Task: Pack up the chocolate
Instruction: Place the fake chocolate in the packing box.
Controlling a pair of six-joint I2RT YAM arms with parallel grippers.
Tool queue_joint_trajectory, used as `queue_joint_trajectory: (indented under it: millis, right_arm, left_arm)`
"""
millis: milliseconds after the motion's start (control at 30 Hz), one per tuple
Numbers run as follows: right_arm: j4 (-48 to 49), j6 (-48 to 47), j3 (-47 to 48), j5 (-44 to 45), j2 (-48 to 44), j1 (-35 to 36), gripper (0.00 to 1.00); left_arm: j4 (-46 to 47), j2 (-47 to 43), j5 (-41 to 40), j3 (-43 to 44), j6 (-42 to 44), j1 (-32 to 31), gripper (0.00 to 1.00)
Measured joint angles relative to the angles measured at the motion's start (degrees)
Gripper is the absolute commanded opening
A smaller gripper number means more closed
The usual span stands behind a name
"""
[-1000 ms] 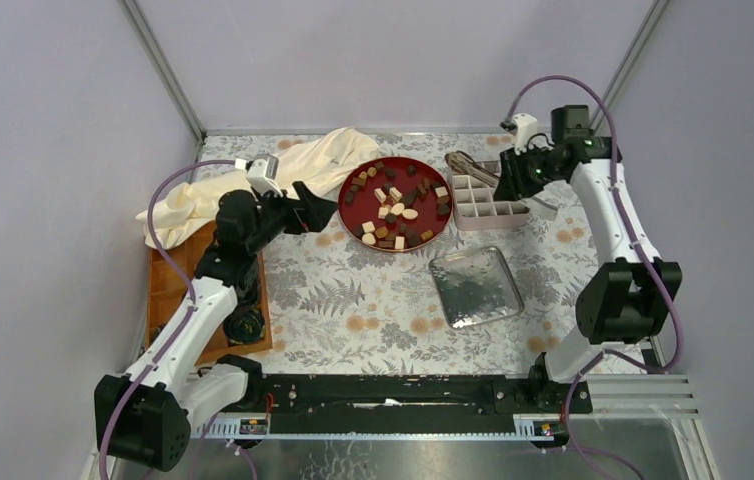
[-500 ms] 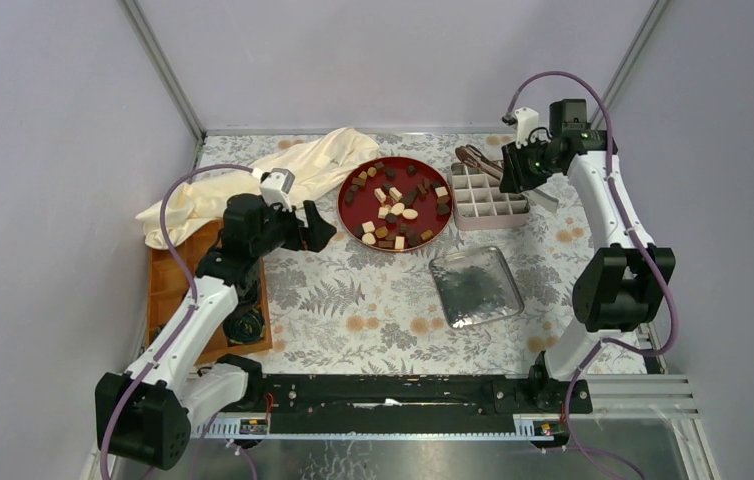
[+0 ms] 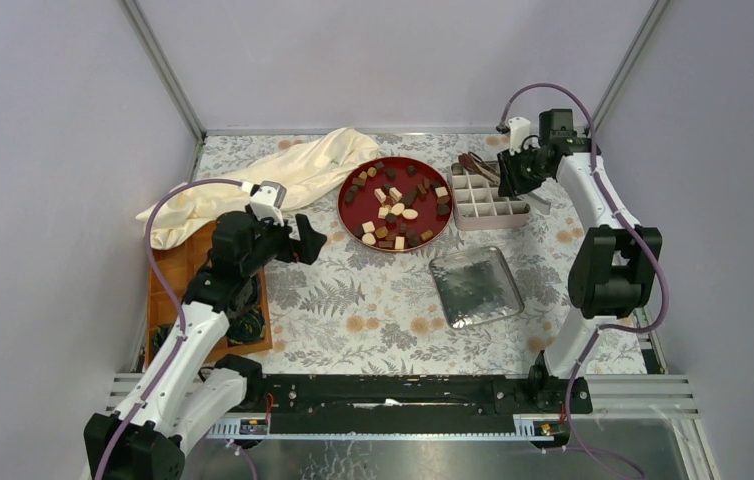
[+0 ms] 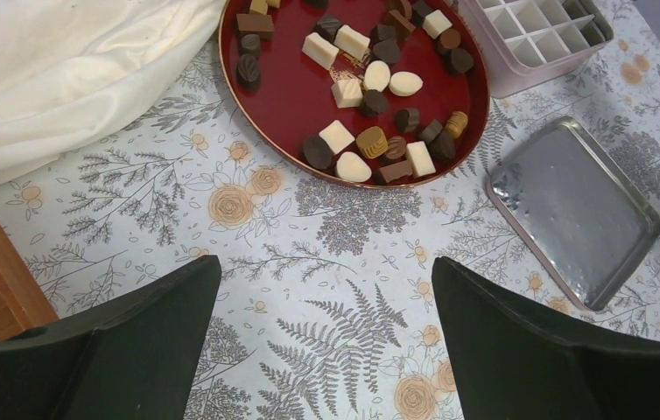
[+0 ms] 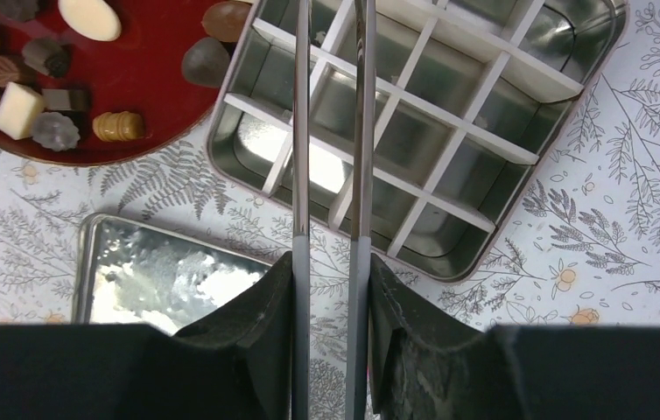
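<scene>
Chocolate [image 4: 372, 141] on red plate [image 4: 291, 87]: judged light, brittle, slick; pinch across flat sides. Right hand [image 5: 331, 280] clamps tongs [image 5: 302, 131]; left hand [image 4: 322, 262] wide, empty.

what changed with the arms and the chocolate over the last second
The left end effector, open and empty, drew back from the red plate toward its base. The right end effector kept the tongs above the divided box as its arm folded in slightly. Chocolates, plate and box stayed put.
</scene>
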Motion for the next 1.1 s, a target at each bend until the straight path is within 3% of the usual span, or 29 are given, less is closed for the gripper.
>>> queue_joint_trajectory:
  millis: [300, 567, 1100]
  right_arm:
    - [0.66, -0.48, 2.86, 1.6, 6.73, 0.07, 0.09]
    - [0.66, -0.83, 3.34, 2.6, 6.86, 1.29, 0.13]
    - [0.7, -0.83, 3.98, 4.48, 7.69, 2.6, 0.38]
  left_arm:
    - [-0.2, 0.02, -0.7, 0.0, 0.42, -0.04, 0.99]
    - [-0.17, 0.02, -0.24, 0.0, 0.37, -0.07, 0.99]
    - [-0.2, 0.02, 0.61, 0.0, 0.37, -0.04, 0.99]
